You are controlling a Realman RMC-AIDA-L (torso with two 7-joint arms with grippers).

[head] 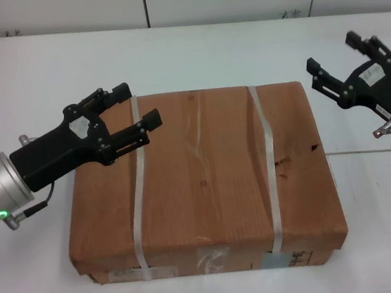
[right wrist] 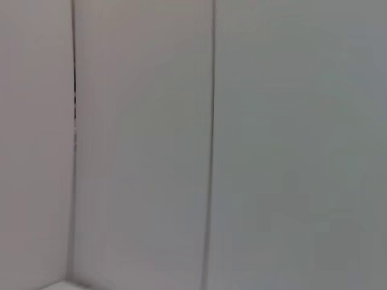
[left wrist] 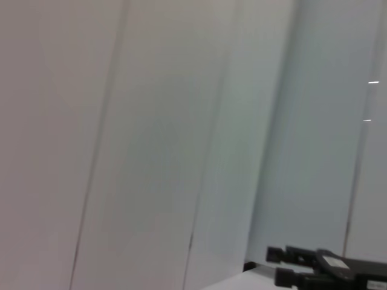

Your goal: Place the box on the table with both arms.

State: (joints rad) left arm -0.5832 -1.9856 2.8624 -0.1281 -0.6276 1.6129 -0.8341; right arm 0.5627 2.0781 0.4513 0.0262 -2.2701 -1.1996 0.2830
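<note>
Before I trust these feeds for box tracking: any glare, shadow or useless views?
Head view: even light; glare only on the clear tape along the box; soft shadow under the left hand, right hand clear of the box. Left wrist view: only wall panels and the other hand. Right wrist view: wall panels, no box.
</note>
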